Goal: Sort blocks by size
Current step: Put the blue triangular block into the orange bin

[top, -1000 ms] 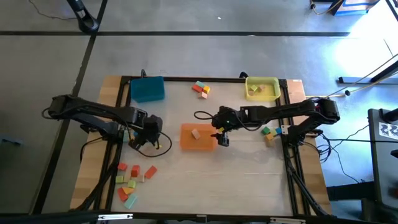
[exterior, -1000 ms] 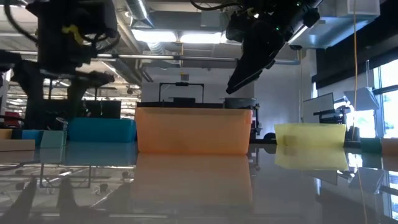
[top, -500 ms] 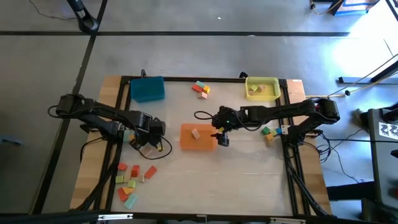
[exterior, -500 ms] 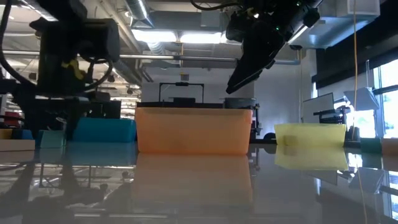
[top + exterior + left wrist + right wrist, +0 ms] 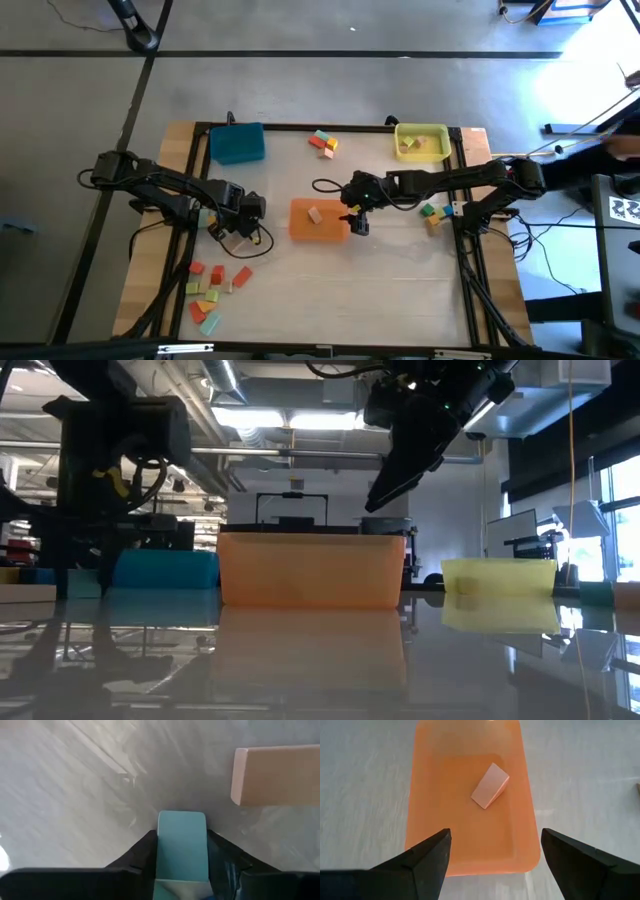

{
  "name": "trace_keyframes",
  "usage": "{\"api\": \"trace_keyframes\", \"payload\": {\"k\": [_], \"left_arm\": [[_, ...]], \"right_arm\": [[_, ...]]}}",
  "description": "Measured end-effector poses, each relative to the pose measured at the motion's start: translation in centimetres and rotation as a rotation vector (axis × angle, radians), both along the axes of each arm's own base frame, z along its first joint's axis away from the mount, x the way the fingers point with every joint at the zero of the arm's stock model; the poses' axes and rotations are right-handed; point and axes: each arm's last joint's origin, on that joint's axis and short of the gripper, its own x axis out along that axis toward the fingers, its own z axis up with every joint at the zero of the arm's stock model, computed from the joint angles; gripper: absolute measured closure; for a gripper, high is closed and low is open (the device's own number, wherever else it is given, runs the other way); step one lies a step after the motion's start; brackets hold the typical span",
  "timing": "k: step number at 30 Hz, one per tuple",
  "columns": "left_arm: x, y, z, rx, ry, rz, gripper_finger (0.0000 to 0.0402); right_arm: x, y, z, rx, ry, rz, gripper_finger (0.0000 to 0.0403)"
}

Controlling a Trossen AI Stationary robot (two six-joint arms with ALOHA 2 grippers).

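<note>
Light blue block (image 5: 181, 845) is pinched between left gripper (image 5: 181, 851) fingers, seen in left wrist view and low view; tan block (image 5: 277, 775) lies just beside on table (image 5: 400, 275). Overhead, grip is hidden by arm. Right gripper (image 5: 492, 851) is spread wide above orange tray (image 5: 420, 795), w/ tan wedge (image 5: 490, 785) inside. Loose blocks (image 5: 212, 290) are clustered near table's front left.

Light blue block (image 5: 181, 845), tan block (image 5: 277, 775) beside it (pale), orange tray (image 5: 472, 802), grey table (image 5: 400, 280).

Glossy table top (image 5: 320, 670), translucent plastic orange tray (image 5: 470, 845), matt wooden block (image 5: 490, 785)
</note>
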Motion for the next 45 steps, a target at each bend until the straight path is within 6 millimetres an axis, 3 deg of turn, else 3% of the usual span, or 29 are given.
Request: {"api": "trace_keyframes", "payload": {"k": [7, 13, 21, 29, 34, 38, 45], "left_arm": [[1.1, 0.2, 1.3, 0.053, -0.062, 0.052, 0.0286], [2.8, 0.3, 4.3, 0.080, -0.188, 0.111, 0.0284], [4.8, 0.2, 8.8, -0.004, -0.500, 0.310, 0.0278], [7.0, 0.1, 10.5, -0.175, -0.793, 0.495, 0.0276], [8.7, 0.0, 10.4, -0.254, -0.906, 0.549, 0.0276], [9.7, 0.0, 8.7, -0.266, -0.946, 0.545, 0.0275], [11.1, -0.1, 5.9, -0.241, -0.872, 0.548, 0.0275]], "right_arm": [[-1.2, 0.1, 1.4, 0.026, -0.003, -0.003, 0.0095], [-2.3, 0.1, 2.2, 0.042, 0.020, -0.019, 0.0095], [-2.6, 0.0, 2.0, 0.015, 0.053, -0.041, 0.0095], [-2.7, 0.0, 2.0, 0.013, 0.063, -0.045, 0.0095], [-2.7, 0.0, 2.0, 0.008, 0.062, -0.051, 0.0095], [-2.7, 0.0, 2.0, 0.007, 0.061, -0.051, 0.0095], [-2.7, 0.0, 2.0, 0.007, 0.063, -0.052, 0.0095]]}}
